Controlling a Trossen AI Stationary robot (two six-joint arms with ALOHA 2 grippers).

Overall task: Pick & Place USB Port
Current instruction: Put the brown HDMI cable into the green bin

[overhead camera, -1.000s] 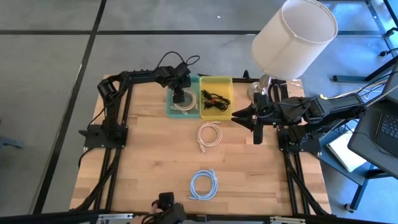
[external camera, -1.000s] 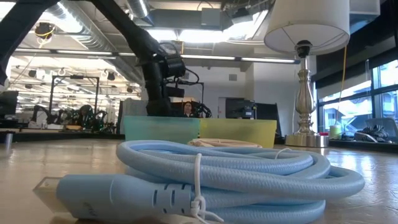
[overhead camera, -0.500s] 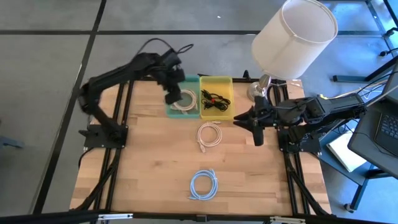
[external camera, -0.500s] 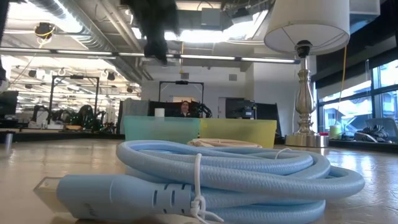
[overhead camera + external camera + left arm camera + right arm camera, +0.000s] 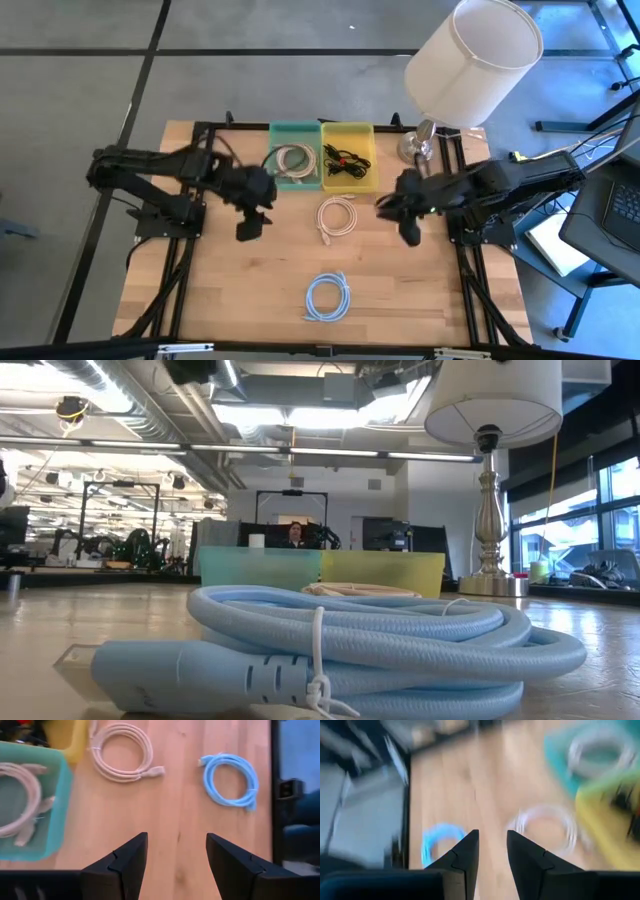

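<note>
A beige coiled USB cable [image 5: 337,217] lies flat on the wood in front of the bins, and it also shows in the left wrist view [image 5: 125,751]. A light blue coiled cable [image 5: 327,297] lies nearer the near edge [image 5: 380,640]. The teal bin [image 5: 295,165] holds another beige cable [image 5: 17,802]; the yellow bin [image 5: 347,155] holds a black one. My left gripper [image 5: 255,215] hangs open above bare wood left of the beige coil [image 5: 175,852]. My right gripper [image 5: 402,212] hovers right of that coil, its fingers apart [image 5: 493,851]. Neither touches anything.
A table lamp [image 5: 470,60] stands at the far right corner, its shade over the right arm; its stem shows in the low view [image 5: 488,510]. The black frame rails run along both table sides. Bare wood lies between the two coils and to the near left.
My left gripper has risen out of the teal bin and swung toward the near left, ending above bare wood left of the beige coil, open; the beige cable stays in the bin. My right gripper has shifted slightly toward the near edge and turned.
</note>
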